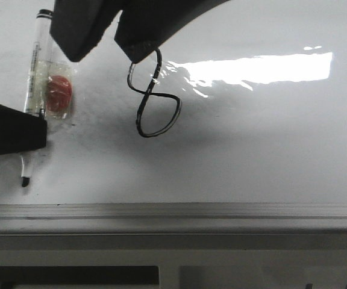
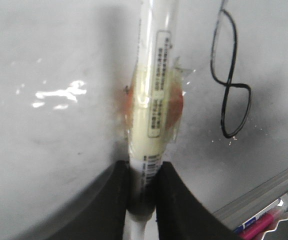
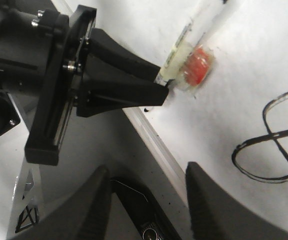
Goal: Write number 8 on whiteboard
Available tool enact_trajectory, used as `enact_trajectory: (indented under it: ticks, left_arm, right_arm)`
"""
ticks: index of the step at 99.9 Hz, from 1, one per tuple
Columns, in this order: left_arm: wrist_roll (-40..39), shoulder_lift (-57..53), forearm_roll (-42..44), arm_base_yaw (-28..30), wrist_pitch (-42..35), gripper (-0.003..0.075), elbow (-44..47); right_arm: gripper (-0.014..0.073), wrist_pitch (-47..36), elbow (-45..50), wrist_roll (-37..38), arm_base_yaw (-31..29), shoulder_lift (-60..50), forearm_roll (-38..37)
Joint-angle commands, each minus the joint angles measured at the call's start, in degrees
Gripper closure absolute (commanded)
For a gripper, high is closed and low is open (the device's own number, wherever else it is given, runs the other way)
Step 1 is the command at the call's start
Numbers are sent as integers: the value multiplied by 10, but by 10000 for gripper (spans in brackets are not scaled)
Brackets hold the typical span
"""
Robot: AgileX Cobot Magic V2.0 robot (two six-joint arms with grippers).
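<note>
One number 8, top hidden by right hand.

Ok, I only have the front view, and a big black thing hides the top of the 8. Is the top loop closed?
Observer: In the left wrist view the number 8 seems to close at the top, right by the picture's edge.
Operator: Is the left hand really gripping the marker?
Observer: Yes, the left hand is shut on the marker, one finger on each side.
Operator: And the right hand?
Observer: The right hand is open and empty.
</note>
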Motion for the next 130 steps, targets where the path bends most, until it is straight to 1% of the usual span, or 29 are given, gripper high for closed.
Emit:
enact_trajectory:
  ticks: [1, 10, 30, 37, 44, 49, 51, 52, 56, 63, 68, 72, 79, 91, 97, 100, 104, 105, 107, 110, 111, 112, 114, 115, 118, 130]
  left_arm:
    - [-5, -5, -38, -1, -4, 741, -18]
    - [-5, -5, -58, -1, -1, 741, -18]
    - [-5, -5, -60, -1, -8, 739, -18]
    - [-5, -5, -60, -1, -14, 714, -18]
    - [-5, -5, -59, -1, -21, 619, -18]
    - [-5, -5, -58, -1, -28, 502, -18]
    - [-5, -5, -58, -1, -30, 470, -18]
    - [-5, -5, -58, -1, -31, 440, -18]
    - [-5, -5, -58, -1, -36, 359, -18]
    - [-5, -5, -59, -1, -42, 275, -18]
    - [-7, -5, -59, -1, -43, 259, -18]
    - [-7, -11, -59, -1, -43, 260, -18]
    - [-7, -25, -59, -1, -43, 260, -18]
    - [-3, -65, -53, -1, -36, 263, -18]
    - [-3, -86, -44, -1, -27, 287, -18]
    - [-2, -99, -42, -1, -21, 315, -18]
    - [-2, -114, -37, -1, -9, 382, -18]
    - [-2, -120, -34, -1, -7, 412, -18]
    - [-2, -129, -29, -1, 1, 444, -18]
    - [-2, -141, -21, -1, 11, 535, -18]
    - [-2, -144, -18, -1, 17, 555, -18]
    - [-2, -150, -14, -1, 20, 594, -18]
    - [-2, -160, -7, -1, 28, 633, -18]
    - [-2, -163, -4, -1, 31, 672, -18]
    - [-2, -175, 9, -1, 40, 746, -17]
    - [-2, -227, 62, -1, 64, 741, -12]
  right_arm:
    - [304, -25, -17, -1, -2, -13, 4]
    - [304, -25, -17, -1, -2, -13, 4]
    - [304, -24, -17, -1, -2, -13, 4]
    - [304, -24, -17, 0, -2, -13, 4]
    - [304, -23, -17, 0, -2, -13, 4]
    - [304, -21, -17, 0, -2, -13, 4]
    - [304, -20, -17, 0, -2, -13, 4]
    - [304, -20, -17, 0, -2, -13, 4]
    - [304, -20, -17, 0, -2, -14, 4]
    - [304, -21, -17, 0, -2, -17, 1]
    - [305, -21, -17, 0, -2, -23, -11]
    - [319, -21, -17, 0, -2, -29, -27]
    - [410, -26, -13, 1, -2, -49, -49]
    - [666, -57, 12, 1, -2, -102, -71]
    - [652, -75, 32, 2, -2, -135, -83]
    - [652, -86, 47, 2, -2, -151, -91]
    - [652, -96, 64, 2, -2, -177, -103]
    - [652, -100, 71, 2, -2, -181, -108]
    - [652, -107, 82, 2, -2, -195, -108]
    - [652, -118, 99, 2, -2, -214, -116]
    - [652, -121, 103, 2, -2, -218, -118]
    - [652, -127, 112, 2, -2, -228, -122]
    - [652, -139, 126, 2, -2, -242, -127]
    - [652, -143, 131, 2, -2, -247, -131]
    - [652, -159, 151, 2, -2, -270, -138]
    - [652, -245, 242, 1, -2, -380, -151]
